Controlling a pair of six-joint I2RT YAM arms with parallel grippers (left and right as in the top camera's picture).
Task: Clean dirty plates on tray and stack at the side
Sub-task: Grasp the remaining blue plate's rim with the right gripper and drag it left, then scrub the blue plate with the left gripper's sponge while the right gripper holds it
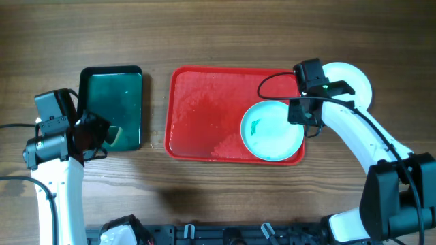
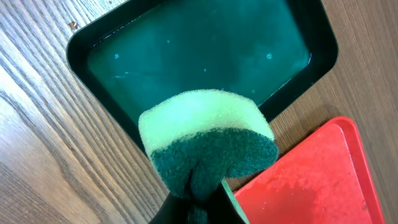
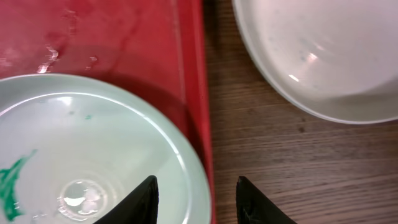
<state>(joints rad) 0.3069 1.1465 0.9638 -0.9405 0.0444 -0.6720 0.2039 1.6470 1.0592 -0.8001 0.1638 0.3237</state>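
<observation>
**Two plates visible**

One turquoise plate [image 1: 272, 131] lies at the right end of the red tray [image 1: 204, 109]. One white plate [image 1: 357, 78] sits on the counter [image 1: 204, 34] just beside. The right claw [image 3: 198, 190] is released, astride the turquoise rim. The left claw [image 1: 95, 133] clenches one sponge [image 2: 205, 134].

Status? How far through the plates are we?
Done, apparently: white plate sits off the red tray at the right side. In hand: left claw holds the sponge over the green tray; right claw is open across the rim of the turquoise plate, on the tray, teal smear showing. Left: scrub it, stack it. Only two plates visible.
</observation>
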